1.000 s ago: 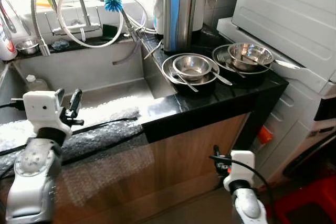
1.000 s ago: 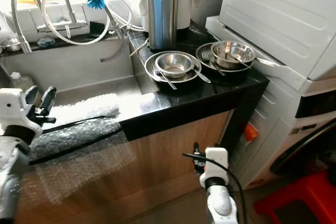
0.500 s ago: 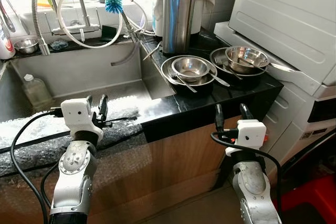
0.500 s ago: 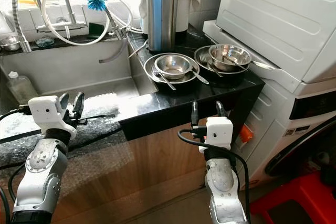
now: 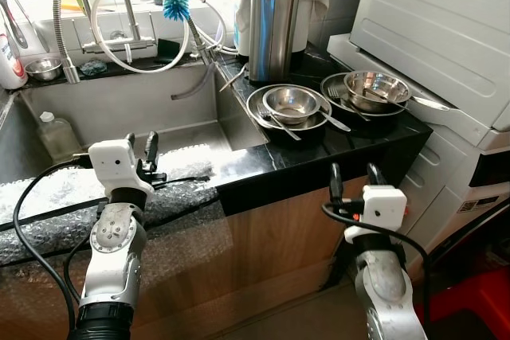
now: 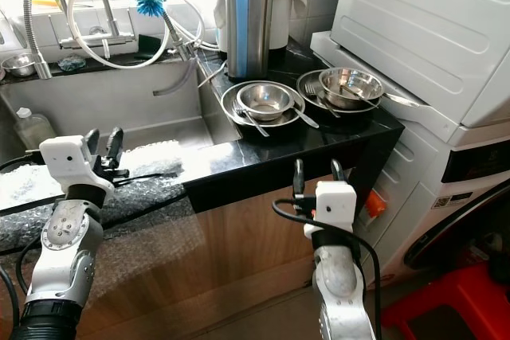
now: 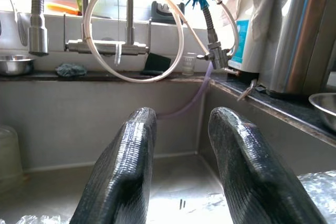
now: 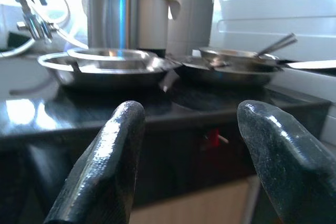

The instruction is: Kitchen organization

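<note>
Ahead of and above the right gripper (image 5: 351, 174), on the black counter (image 5: 343, 145), two stacks of steel dishes are seen: the nearer bowl in its plate (image 5: 292, 103) lies straight ahead and slightly leftward, the second bowl (image 5: 376, 87) beyond to its right; its fingers are spread and empty; the left gripper (image 5: 140, 147), likewise spread, is held over the sink (image 5: 119, 109), well apart; the right arm is judged nearer.
</note>
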Available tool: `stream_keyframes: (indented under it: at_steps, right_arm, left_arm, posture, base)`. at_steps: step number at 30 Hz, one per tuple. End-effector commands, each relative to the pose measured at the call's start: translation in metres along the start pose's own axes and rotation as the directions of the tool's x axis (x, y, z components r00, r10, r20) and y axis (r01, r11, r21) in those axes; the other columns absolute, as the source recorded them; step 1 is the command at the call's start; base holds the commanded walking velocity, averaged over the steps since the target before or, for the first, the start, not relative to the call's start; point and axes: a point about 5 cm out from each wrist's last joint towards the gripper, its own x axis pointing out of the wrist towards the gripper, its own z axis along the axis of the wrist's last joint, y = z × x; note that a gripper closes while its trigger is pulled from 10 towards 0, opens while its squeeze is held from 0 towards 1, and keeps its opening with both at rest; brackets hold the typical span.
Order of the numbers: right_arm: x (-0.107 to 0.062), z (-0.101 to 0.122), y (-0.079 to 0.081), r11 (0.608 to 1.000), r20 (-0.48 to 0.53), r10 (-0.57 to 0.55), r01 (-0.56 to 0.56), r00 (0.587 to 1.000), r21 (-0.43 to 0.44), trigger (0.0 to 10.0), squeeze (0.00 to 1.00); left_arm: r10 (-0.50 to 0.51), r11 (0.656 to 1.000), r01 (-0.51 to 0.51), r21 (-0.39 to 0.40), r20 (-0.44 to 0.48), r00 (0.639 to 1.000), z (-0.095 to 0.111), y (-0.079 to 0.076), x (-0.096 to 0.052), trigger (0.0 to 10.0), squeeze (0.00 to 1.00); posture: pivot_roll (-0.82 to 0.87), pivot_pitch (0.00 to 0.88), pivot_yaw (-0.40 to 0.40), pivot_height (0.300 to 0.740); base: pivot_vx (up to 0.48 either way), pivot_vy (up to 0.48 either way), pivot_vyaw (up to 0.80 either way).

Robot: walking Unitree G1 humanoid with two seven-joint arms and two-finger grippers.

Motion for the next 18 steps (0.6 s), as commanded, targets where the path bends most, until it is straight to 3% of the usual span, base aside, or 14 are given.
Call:
stream_keyframes:
  at_steps: [1,9,16,18]
  right_arm:
    - [-0.007,-0.014,-0.007,0.999,-0.052,-0.03,0.03,0.998,-0.013,10.0,0.0]
    - [-0.039,-0.069,-0.009,0.999,-0.301,-0.034,0.038,0.953,0.008,10.0,0.0]
    - [-0.044,-0.077,-0.013,0.998,-0.331,-0.061,0.067,0.942,0.006,10.0,0.0]
    - [-0.034,-0.064,-0.014,0.997,-0.266,-0.07,0.074,0.961,0.007,10.0,0.0]
  left_arm:
    - [0.006,1.0,-0.007,0.027,0.019,1.0,0.003,0.002,0.004,10.0,0.0]
    - [0.027,0.999,-0.029,0.04,0.041,0.999,0.005,0.008,0.009,10.0,0.0]
    - [0.032,0.998,-0.035,0.044,0.048,0.998,0.005,0.011,0.01,10.0,0.0]
    - [0.039,0.998,-0.041,0.05,0.04,0.998,0.003,0.013,0.008,10.0,0.0]
  posture:
    - [-0.15,0.0,-0.005,0.74]
    - [-0.14,0.0,-0.009,0.74]
    - [-0.14,0.0,-0.009,0.74]
    - [-0.15,0.0,-0.008,0.74]
  base:
    - [0.0,0.0,0.0]
    - [0.0,0.0,0.0]
    - [0.0,0.0,0.0]
    - [0.0,0.0,0.0]
